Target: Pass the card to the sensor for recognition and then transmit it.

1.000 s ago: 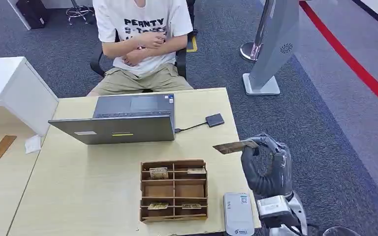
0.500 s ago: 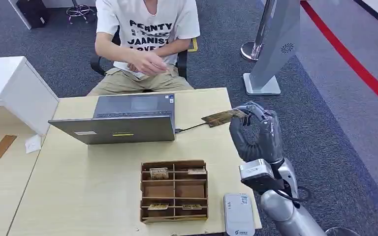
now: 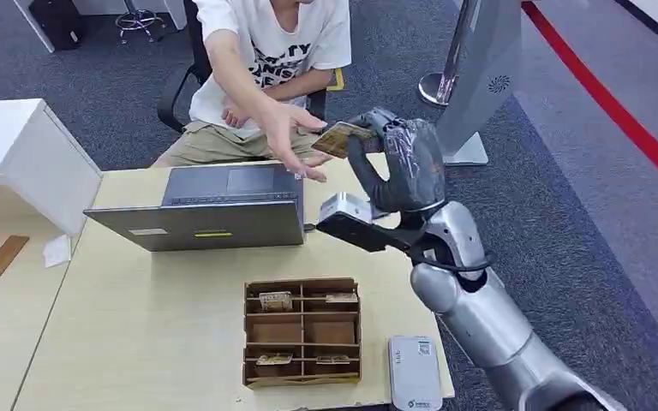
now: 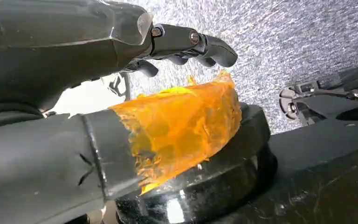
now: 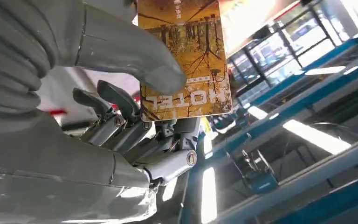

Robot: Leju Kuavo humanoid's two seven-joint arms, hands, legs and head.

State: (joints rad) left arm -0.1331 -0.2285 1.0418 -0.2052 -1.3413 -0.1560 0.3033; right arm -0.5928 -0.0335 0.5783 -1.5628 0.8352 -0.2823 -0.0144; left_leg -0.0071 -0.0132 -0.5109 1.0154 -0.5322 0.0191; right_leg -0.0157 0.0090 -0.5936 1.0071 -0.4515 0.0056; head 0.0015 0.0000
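My right hand (image 3: 398, 163) is raised over the far edge of the table (image 3: 137, 308) and pinches a brown-gold hotel card (image 3: 340, 137) between thumb and fingers. In the right wrist view the thumb (image 5: 135, 60) presses on the card (image 5: 186, 56), which has tree artwork and the word HOTEL. A seated person's open hand (image 3: 287, 137) reaches out, palm sideways, just short of the card's free end. My left hand (image 4: 121, 93) hangs low, holding nothing, its fingers (image 4: 191, 42) apart from an orange-wrapped thumb (image 4: 182, 121).
An open laptop (image 3: 214, 210) stands at the table's far side, a cable running from its right. A wooden compartment box (image 3: 302, 330) with several cards sits near the front. A white device (image 3: 414, 372) lies at the front right corner. A grey kiosk stand (image 3: 471, 86) is beyond.
My right arm lifted the card from beside the table's right edge and carried it forward and up toward the person. The person unfolded their arms and reached a hand out to it.
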